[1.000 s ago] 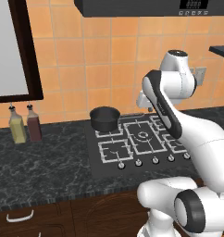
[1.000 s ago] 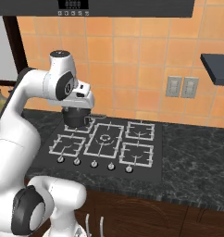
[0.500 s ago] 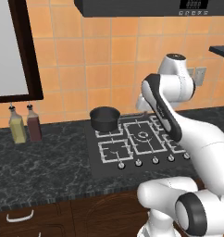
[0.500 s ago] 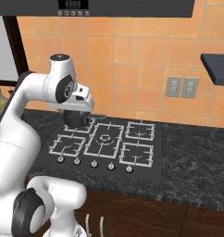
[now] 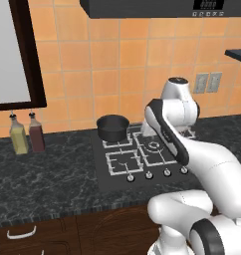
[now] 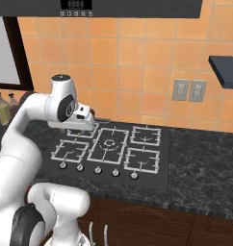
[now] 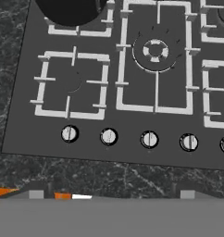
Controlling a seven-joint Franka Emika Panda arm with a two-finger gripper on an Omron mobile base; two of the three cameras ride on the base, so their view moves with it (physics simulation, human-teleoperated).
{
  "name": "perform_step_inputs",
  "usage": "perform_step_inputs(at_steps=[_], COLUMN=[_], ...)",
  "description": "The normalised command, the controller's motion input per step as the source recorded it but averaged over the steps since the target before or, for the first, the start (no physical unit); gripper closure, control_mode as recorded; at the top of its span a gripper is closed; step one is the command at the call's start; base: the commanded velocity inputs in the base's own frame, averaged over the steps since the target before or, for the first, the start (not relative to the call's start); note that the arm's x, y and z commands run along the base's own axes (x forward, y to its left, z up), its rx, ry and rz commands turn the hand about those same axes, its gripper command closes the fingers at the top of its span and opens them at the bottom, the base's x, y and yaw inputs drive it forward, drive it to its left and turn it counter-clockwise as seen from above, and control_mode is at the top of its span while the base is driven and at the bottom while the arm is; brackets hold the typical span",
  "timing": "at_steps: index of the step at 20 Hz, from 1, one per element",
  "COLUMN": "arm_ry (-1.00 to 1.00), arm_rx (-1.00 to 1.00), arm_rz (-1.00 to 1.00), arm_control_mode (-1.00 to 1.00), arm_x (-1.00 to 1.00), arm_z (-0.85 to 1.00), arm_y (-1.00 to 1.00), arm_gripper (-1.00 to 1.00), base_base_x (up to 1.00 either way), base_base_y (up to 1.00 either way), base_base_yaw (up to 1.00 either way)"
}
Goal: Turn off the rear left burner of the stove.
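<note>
Gripper (image 7: 111, 194) spread wide, holding nothing, hovering above the stove (image 7: 21, 106) front edge w/ knob row (image 7: 149, 139) below me. Rear left burner (image 5: 116, 143) sits under black pot (image 5: 112, 127). No flame visible; can't confirm it's off. I'd judge task near done.

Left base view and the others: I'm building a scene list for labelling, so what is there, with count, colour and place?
stove: one, black glass, set in the counter.
grates: five, grey, on the stove.
rear left burner: one, grey grate, under the pot.
pot: one, black, on the rear left burner.
knobs: five, silver, along the stove's front edge.
bottles: two, yellowish and dark red, on the counter at left.
counter: one, dark marbled.
wall outlets: two, grey, on the orange tiles.
gripper: one, fingers apart, above the knob row.
</note>
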Motion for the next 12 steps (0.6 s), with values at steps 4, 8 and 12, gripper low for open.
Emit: perform_step_inputs(at_steps=[4,8,12], arm_ry=[0.04,0.05,0.04], arm_rx=[-0.01,0.0,0.0], arm_rz=[0.0,0.0,0.0], arm_control_mode=[-1.0,-1.0,-1.0], arm_x=[0.0,0.0,0.0], arm_z=[-0.87,-0.89,-0.8], arm_y=[0.09,0.01,0.0], arm_gripper=[-1.0,-1.0,-1.0], base_base_x=[0.0,0.0,0.0], base_base_y=[0.0,0.0,0.0], base_base_yaw=[0.0,0.0,0.0])
